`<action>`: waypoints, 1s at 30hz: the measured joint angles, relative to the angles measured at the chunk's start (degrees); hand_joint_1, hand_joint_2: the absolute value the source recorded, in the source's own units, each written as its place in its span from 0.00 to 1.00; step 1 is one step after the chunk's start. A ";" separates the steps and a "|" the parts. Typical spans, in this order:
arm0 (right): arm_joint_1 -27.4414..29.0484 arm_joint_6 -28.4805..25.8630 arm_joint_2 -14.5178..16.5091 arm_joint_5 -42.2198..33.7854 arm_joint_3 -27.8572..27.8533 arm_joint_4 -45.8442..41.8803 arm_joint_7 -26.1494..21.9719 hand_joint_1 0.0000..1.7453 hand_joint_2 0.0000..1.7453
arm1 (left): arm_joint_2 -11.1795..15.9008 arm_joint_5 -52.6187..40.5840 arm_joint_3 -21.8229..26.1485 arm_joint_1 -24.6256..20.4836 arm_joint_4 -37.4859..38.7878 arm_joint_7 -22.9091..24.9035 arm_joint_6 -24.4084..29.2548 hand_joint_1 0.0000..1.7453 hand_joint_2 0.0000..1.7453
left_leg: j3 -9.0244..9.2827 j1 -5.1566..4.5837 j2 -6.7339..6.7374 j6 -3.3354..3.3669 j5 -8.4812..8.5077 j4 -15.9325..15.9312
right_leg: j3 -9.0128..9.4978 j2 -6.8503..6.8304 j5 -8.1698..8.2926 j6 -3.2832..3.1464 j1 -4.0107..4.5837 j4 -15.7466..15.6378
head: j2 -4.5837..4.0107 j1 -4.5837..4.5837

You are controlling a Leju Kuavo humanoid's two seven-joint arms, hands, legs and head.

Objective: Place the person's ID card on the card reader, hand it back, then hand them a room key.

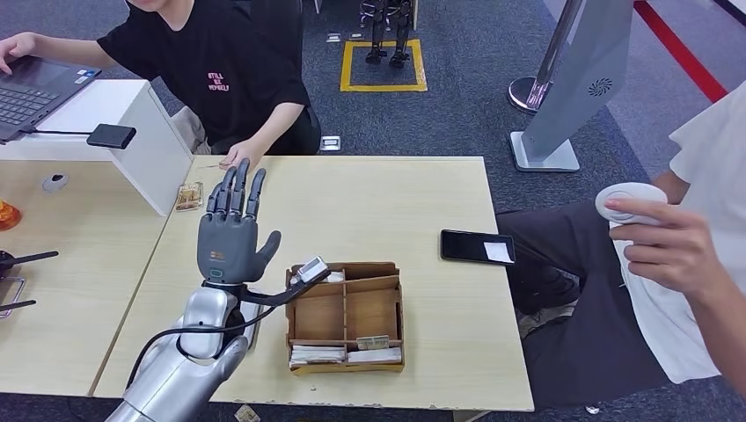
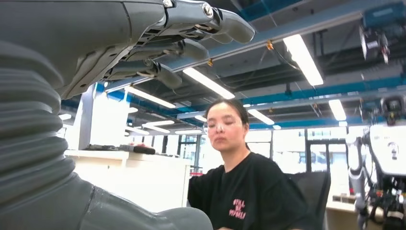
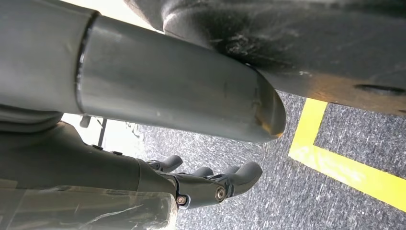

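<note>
Head view: the left hand (image 1: 230,230) is up over the pale wooden table (image 1: 396,198), palm flat, fingers stretched straight and a little apart, thumb out to the right, nothing in it. It points toward the far edge, where a person in a black T-shirt (image 1: 224,70) sits with one hand (image 1: 236,156) resting on the table edge, just beyond the robot's fingertips. I can't make out an ID card in that hand or anywhere on the table. Just right of the robot's wrist sits an open cardboard box with dividers (image 1: 345,316); flat cards or slips lie in its near compartments, too small to tell what they are. A small white and grey device (image 1: 310,269) fixed to the robot's left wrist shows over the box's far left corner. Further right on the table lies a dark phone (image 1: 478,247). At the right edge, a second person in a white shirt holds a round white object (image 1: 630,199) in one hand. Far left, a laptop (image 1: 35,92) sits on a white raised counter.

Left wrist view: the open fingers (image 2: 191,28) reach out above the seated person in black.

Right wrist view: the right hand (image 3: 210,184) hangs above grey carpet with yellow floor tape (image 3: 344,163), fingers loosely apart and holding nothing.
</note>
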 joint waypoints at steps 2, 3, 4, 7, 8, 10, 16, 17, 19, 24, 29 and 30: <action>0.03 0.11 0.07 -0.07 -0.09 -0.15 -0.02 0.00 0.00 | -0.06 1.22 1.22 1.55 -3.44 -0.96 0.72 0.00 1.00 | 0.00 0.00 0.02 0.00 0.00 0.00 | -0.01 0.01 0.00 0.00 0.00 0.00 | 0.00 -0.01; 0.04 0.19 0.10 -0.10 -0.16 -0.26 -0.08 0.00 0.00 | -0.06 1.97 1.82 2.28 -5.08 -1.48 1.07 0.00 1.00 | 0.00 0.00 0.02 0.00 0.00 0.00 | -0.02 0.01 0.00 0.00 0.00 0.00 | 0.00 -0.01; 0.06 0.27 0.15 -0.11 -0.22 -0.38 -0.16 0.00 0.00 | -0.05 2.87 2.39 2.92 -6.67 -2.09 1.35 0.00 1.00 | 0.00 0.00 0.02 0.00 0.00 0.00 | -0.03 0.01 0.00 0.00 0.00 0.00 | 0.00 -0.01; 0.10 0.50 0.26 -0.09 -0.41 -0.85 -0.37 0.00 0.00 | -0.05 8.25 3.72 4.59 -11.00 -4.85 2.02 0.00 0.50 | 0.00 0.01 0.02 0.00 0.00 -0.01 | -0.02 0.00 0.00 0.00 0.00 0.00 | 0.00 0.00; 0.11 0.64 0.31 -0.09 -0.51 -1.05 -0.40 0.00 0.00 | -0.06 11.33 4.02 5.21 -12.46 -6.24 2.32 0.00 0.25 | 0.00 0.01 0.02 0.00 0.00 -0.01 | -0.02 0.00 0.00 0.00 0.00 0.00 | 0.00 0.00; 0.17 0.96 0.40 -0.09 -0.83 -1.51 -0.49 0.00 0.00 | -0.16 18.73 4.41 6.61 -15.48 -9.47 2.67 0.00 0.00 | 0.00 0.00 0.03 0.00 0.00 -0.01 | -0.02 0.01 0.00 0.00 0.00 0.00 | 0.00 0.00; 0.40 1.56 0.61 -0.43 -2.27 -2.38 -0.67 0.00 0.00 | -0.69 45.92 4.68 12.66 -24.94 -20.66 -1.57 0.00 0.00 | -0.04 0.00 0.04 0.04 -0.03 -0.01 | -0.03 0.01 -0.02 0.00 0.00 0.00 | 0.00 0.01; 0.44 1.62 0.62 -0.56 -2.56 -2.43 -0.75 0.00 0.00 | -0.76 50.82 4.68 14.05 -26.46 -22.32 -3.49 0.00 0.00 | -0.04 0.00 0.05 0.04 -0.04 -0.01 | -0.03 0.02 -0.02 0.00 0.00 0.00 | 0.00 0.01; 0.52 1.71 0.64 -0.72 -3.18 -2.49 -0.91 0.00 0.00 | -0.86 59.80 4.67 16.95 -29.16 -25.09 -8.06 0.00 0.00 | -0.05 -0.01 0.08 0.06 -0.05 -0.01 | -0.05 0.02 -0.04 0.01 0.00 -0.01 | 0.00 0.00; 0.66 2.46 0.72 -0.95 -4.48 -2.77 -1.45 0.00 0.00 | -0.95 78.08 4.53 23.84 -34.33 -30.42 -21.35 0.00 0.00 | -0.05 0.00 0.11 0.04 -0.08 -0.03 | -0.06 0.06 -0.07 0.04 0.00 -0.01 | 0.00 -0.01; 0.78 3.08 0.78 -0.98 -5.57 -3.09 -1.66 0.00 0.00 | -1.19 88.24 2.45 30.02 -37.23 -33.69 -26.31 0.00 0.00 | -0.04 0.00 0.11 0.03 -0.11 -0.03 | -0.06 0.06 -0.11 0.07 0.00 -0.01 | 0.00 0.00; 0.80 3.15 0.80 -0.98 -5.81 -3.16 -1.68 0.00 0.00 | -1.25 88.57 1.90 30.79 -37.48 -34.30 -25.98 0.00 0.00 | -0.04 0.00 0.10 0.03 -0.11 -0.03 | -0.05 0.05 -0.11 0.08 0.00 -0.01 | 0.00 0.00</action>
